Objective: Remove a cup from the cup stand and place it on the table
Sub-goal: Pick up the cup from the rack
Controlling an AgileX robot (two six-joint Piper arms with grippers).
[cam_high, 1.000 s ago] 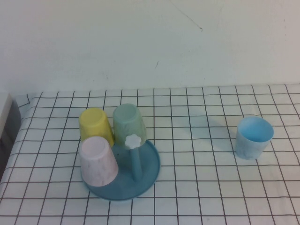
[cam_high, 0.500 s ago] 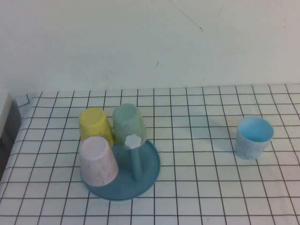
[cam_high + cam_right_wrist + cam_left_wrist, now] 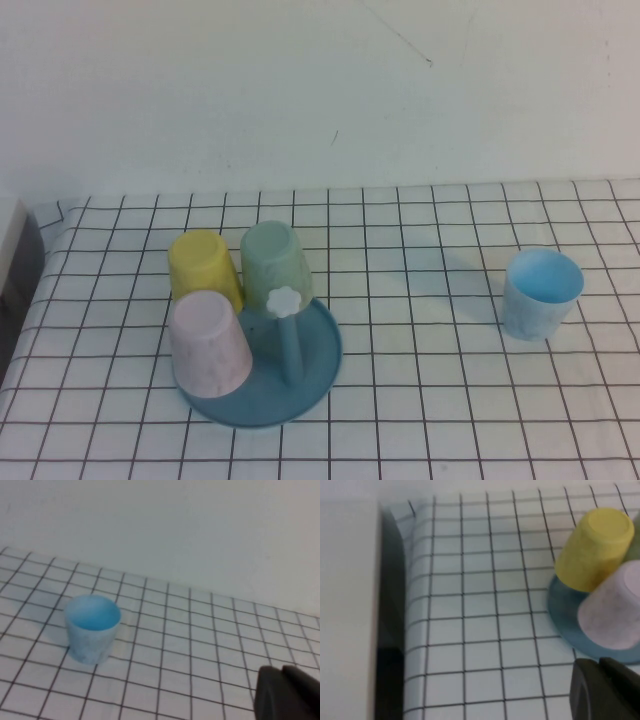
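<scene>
The cup is sitting upside down on the cup stand, its closed base pointing up and its wide mouth facing down toward the dish, so its long axis is standing close to upright, leaning slightly toward the near left edge of the stand. It is occupying the near left part of the round blue dish, with a yellow cup just behind it and a pale green cup behind and to its right, both also inverted on pegs. One bare blue peg with a white flower knob is standing just to the right of the cup. A light blue cup is resting mouth up on the table, well apart to the right. Neither arm is showing in the high view. In the left wrist view the left gripper is appearing as a dark shape at the frame's edge, near the cup and the stand's rim but not touching them; its jaws are closed and holding nothing. In the right wrist view the right gripper is hanging above the grid cloth, well apart from the light blue cup, likewise closed and empty.
</scene>
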